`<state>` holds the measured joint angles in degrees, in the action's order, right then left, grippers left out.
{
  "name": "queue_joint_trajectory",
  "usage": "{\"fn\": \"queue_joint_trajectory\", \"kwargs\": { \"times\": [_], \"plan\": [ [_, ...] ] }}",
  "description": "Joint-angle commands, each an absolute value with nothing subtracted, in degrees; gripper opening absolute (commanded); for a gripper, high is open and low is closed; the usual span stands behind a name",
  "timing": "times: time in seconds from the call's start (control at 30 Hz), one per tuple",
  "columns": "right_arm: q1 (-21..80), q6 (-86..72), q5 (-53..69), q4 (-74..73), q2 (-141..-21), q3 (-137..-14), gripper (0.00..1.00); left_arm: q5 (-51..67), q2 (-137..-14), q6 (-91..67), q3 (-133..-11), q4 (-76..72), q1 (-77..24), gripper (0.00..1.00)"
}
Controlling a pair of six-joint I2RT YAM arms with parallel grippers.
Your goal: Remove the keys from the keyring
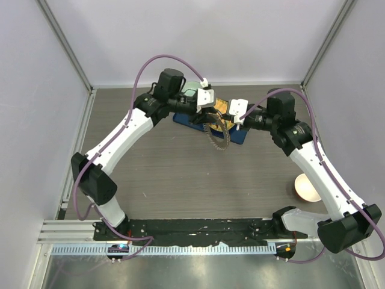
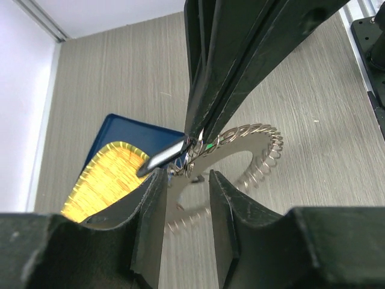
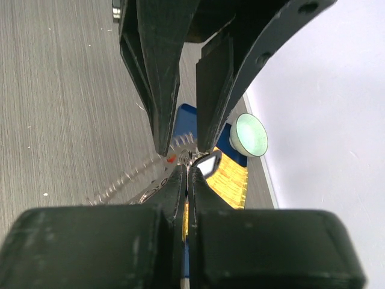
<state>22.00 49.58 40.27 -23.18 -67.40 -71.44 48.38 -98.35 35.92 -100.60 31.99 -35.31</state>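
With the right claw (image 3: 187, 171) pinching the keyring (image 2: 243, 141) aloft, the spread left claw (image 2: 186, 177) has one of the keys (image 2: 161, 160) at its fingertips and should next close on it.

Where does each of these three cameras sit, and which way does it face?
Top external: fixed above and behind, looking down at the table; both whole arms show, left gripper and right gripper meeting at the keyring.
Left wrist: on the left arm, looking past its own parted fingers at the keyring; the right gripper enters from above.
Right wrist: on the right arm, looking past its own shut fingers at the left gripper.
Both wrist views share the blue tray.
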Motion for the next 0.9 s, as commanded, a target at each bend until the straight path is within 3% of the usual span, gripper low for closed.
{"fn": "queue_joint_trajectory", "kwargs": {
  "times": [0.0,0.37,0.67,0.87],
  "plan": [
    [22.32,49.39,42.28,-18.99,-66.45,-72.86,0.01,48.95,-94.13,37.0,-101.51,29.36,-35.68,0.37],
    [22.24,49.39,42.1,-18.55,-66.27,-72.6,0.01,48.08,-95.27,36.91,-101.51,29.97,-37.0,0.35],
    [22.32,49.39,41.66,-18.02,-66.01,-72.07,0.01,46.67,-95.45,37.62,-101.08,31.99,-37.71,0.27],
    [22.24,49.39,41.22,-18.02,-66.01,-71.98,0.01,43.77,-93.79,35.51,-99.15,30.07,-37.62,0.36]
  ]
}}
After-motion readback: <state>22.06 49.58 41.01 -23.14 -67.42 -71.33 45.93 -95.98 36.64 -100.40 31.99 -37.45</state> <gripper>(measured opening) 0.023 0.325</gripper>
